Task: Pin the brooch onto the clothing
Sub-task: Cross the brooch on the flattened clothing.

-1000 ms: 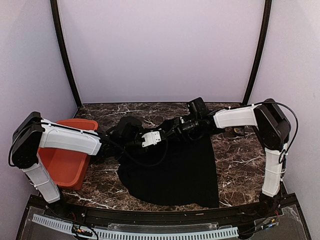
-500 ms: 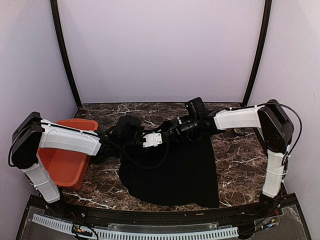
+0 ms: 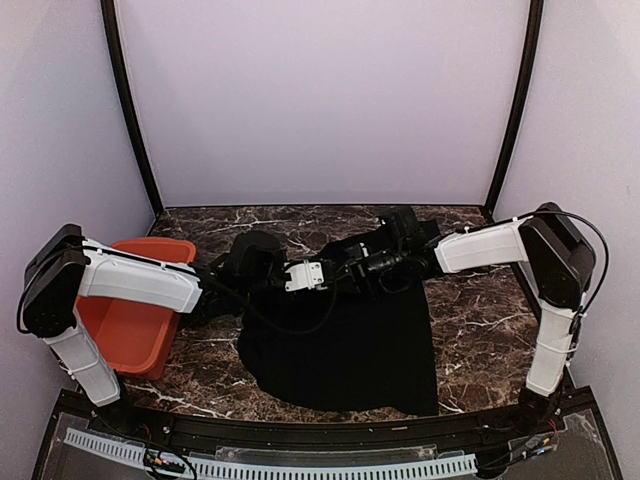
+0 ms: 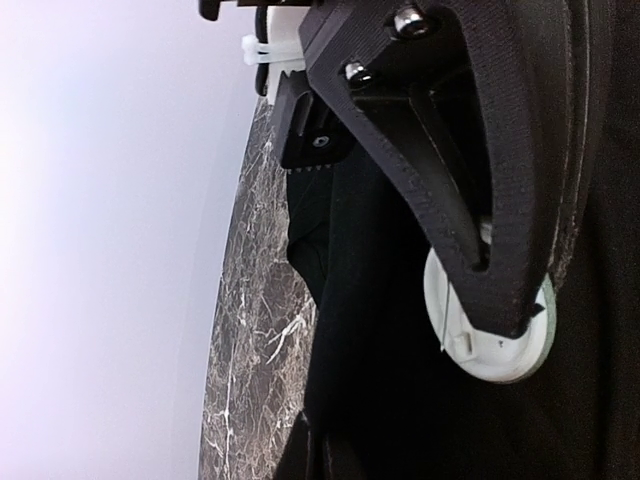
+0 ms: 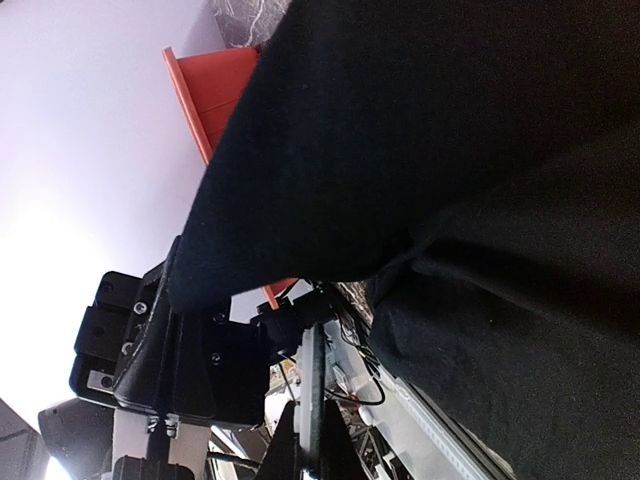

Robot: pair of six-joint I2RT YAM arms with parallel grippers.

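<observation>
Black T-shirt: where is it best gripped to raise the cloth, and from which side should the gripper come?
On the black T-shirt, probably the bunched far edge, approached from the right: folds there stand up to pinch, while the middle lies flat on the table.

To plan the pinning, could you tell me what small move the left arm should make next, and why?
Probably hold the clothing steady for the brooch: the left fingers are shut on the black fabric, right beside the brooch.
</observation>
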